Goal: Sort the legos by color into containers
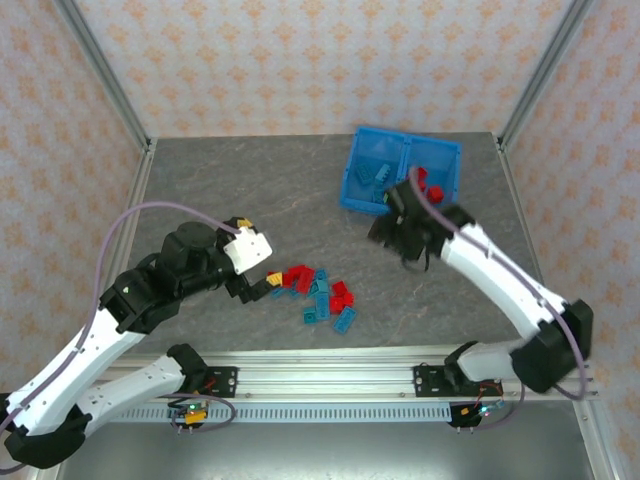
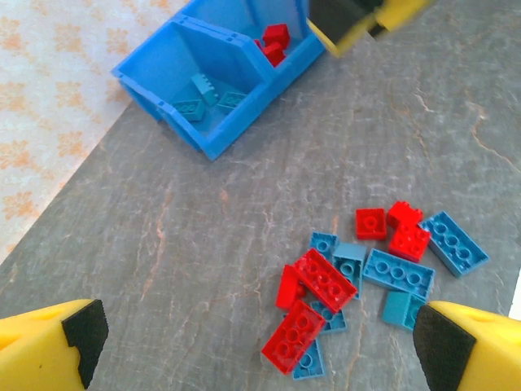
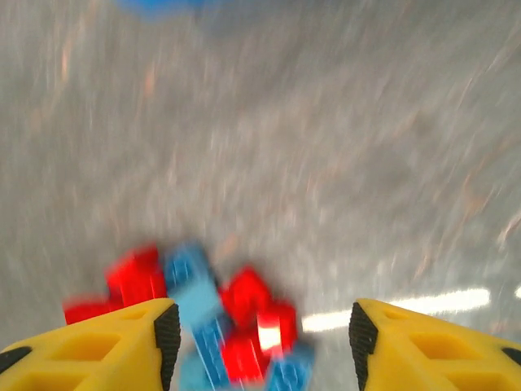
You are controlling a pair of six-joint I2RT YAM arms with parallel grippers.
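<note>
Right under my left gripper (image 2: 262, 338) is where most of the work sits: the loose pile of legos (image 2: 358, 277) on the table (image 2: 187, 244), roughly six red and seven teal all jumbled together, some overlapping. That gripper hangs above them with its fingers spread as wide as they go and nothing between them. Further out ahead of its fingertips and off to the left is the blue bin (image 2: 207, 147). The compartment nearer that hand has about three teal bricks (image 2: 203, 94) in it and the one beyond has a couple of red bricks (image 2: 274, 42), so the colors are going to the right places, but I'd say we're maybe a quarter done at best. My right gripper (image 3: 260, 326) has its fingers apart with bare table showing between them, so it's carrying nothing. From the top camera it hovers just on the near side of the bin, well apart from the pile. Its wrist view is badly smeared: I can make out red and blue blobs low between the pads, which I take to be the pile, but can't count or separate them. The far red compartment is partly cut off by the frame edge and a yellow fingertip, so there may be more reds in there than I can see.
</note>
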